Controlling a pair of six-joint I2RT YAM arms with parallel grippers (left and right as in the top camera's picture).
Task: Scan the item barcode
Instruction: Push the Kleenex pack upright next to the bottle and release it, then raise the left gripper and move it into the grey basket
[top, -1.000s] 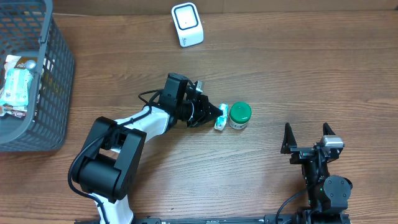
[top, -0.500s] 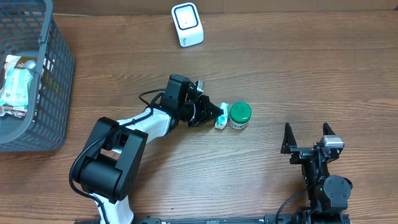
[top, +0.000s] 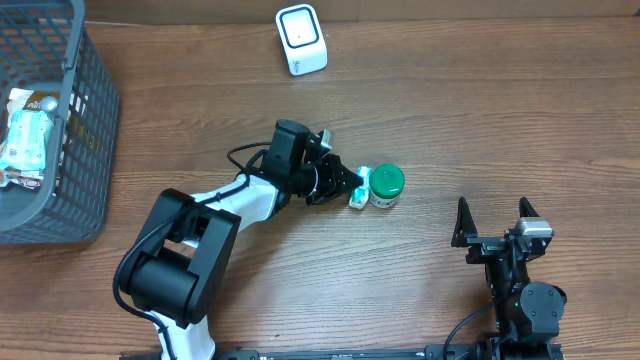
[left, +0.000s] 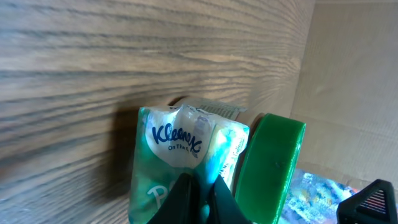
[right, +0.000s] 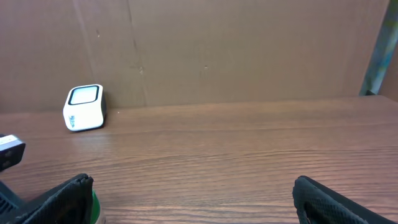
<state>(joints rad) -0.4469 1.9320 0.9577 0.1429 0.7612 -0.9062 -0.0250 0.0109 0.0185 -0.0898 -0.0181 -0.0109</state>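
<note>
The left gripper (top: 352, 188) lies low over the brown wood-grain table (top: 470, 110), near its middle. Its black fingers are pressed together, tips right against a small green-and-white plastic Kleenex tissue packet (top: 357, 201). From the left wrist view, the packet (left: 177, 143) fills the space just ahead of the tips. I can't tell whether a fold of the wrapper is nipped between them.

The packet lies touching a little jar with a round green lid (top: 386, 185) on its right. The white box-shaped barcode scanner (top: 301, 39) stands well apart at the far edge. A grey plastic mesh basket (top: 70, 160) with a few packets sits far left.

The right gripper (top: 493, 215) waits at the near right, jaws spread wide and holding nothing.

I'd say this is the pickup step, and nothing has reached the scanner. The next move calls for a sure hold on the packet. Then it needs lifting clear of the jar without tipping it, carrying to the far side, and turning so its barcode faces the scanner window.
</note>
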